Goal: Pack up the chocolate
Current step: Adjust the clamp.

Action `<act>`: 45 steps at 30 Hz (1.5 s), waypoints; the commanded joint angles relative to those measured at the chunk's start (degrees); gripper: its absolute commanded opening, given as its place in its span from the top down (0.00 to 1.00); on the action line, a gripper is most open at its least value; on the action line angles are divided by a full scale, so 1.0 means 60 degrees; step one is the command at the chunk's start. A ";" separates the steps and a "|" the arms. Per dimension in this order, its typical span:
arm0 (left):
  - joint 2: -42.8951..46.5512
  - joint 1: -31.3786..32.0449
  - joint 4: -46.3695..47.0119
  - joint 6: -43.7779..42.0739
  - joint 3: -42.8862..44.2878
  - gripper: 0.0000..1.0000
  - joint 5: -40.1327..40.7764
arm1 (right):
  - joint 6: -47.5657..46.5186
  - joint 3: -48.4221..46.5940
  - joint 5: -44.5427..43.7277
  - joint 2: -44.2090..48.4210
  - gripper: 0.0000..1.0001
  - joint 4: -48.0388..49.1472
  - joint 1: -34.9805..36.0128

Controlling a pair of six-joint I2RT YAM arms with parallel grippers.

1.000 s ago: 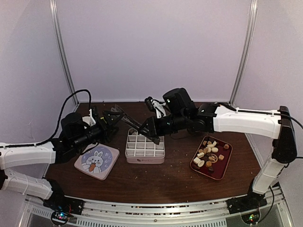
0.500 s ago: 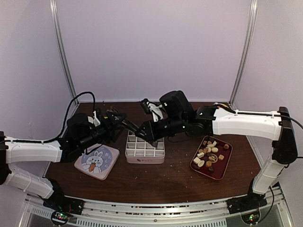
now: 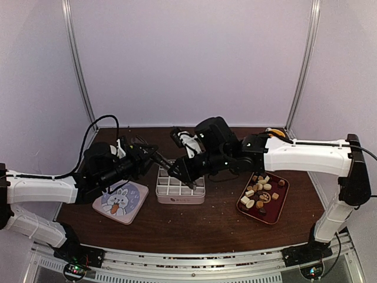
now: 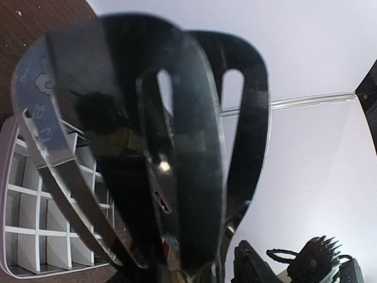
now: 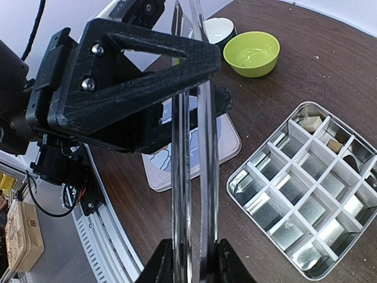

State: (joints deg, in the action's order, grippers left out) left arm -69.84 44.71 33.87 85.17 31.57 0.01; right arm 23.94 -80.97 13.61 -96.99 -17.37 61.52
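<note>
Far left on the counter (image 3: 218, 227), a bunny-print lid (image 3: 121, 201) lies flat, picture side up. Just above it the left pincer (image 3: 154, 159) hangs by the back-left corner of the divided tin (image 3: 181, 187). Its wrist view is mostly a dark shape up close, but the pincer is about half open; whether it is closing, I cannot tell. Behind it, the right wrist view catches a green bowl (image 5: 254, 54), empty. Centre: the tin's cells are mostly bare metal, with a few packed pieces (image 5: 310, 122) in one corner's cells. The right pincer (image 3: 174, 170) sits nose to nose with the left one, fingers part open with the tongs between them. Far right, the red tray (image 3: 278, 207) holds the chocolate (image 3: 259, 191), a heap of cream, tan and dark brown.
</note>
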 commanded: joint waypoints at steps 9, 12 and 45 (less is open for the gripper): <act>-0.0122 0.0209 0.0199 -0.0105 0.0185 0.63 0.0391 | -0.0866 -0.0683 -0.0832 -0.0135 0.78 -0.0418 0.0336; -0.0112 0.0225 0.0204 -0.0049 0.0145 0.74 0.0444 | -0.1083 -0.0770 -0.1066 -0.0195 0.78 -0.0597 0.0426; 0.0315 0.0239 0.0156 0.0210 -0.0223 0.86 0.0954 | -0.1612 -0.1306 -0.3319 -0.0950 0.50 -0.1149 0.0983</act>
State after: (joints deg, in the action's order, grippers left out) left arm -69.41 45.98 32.45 86.28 30.28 5.19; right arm 14.87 -86.41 -2.79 -100.68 -23.83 67.16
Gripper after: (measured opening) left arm 0.191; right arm 0.511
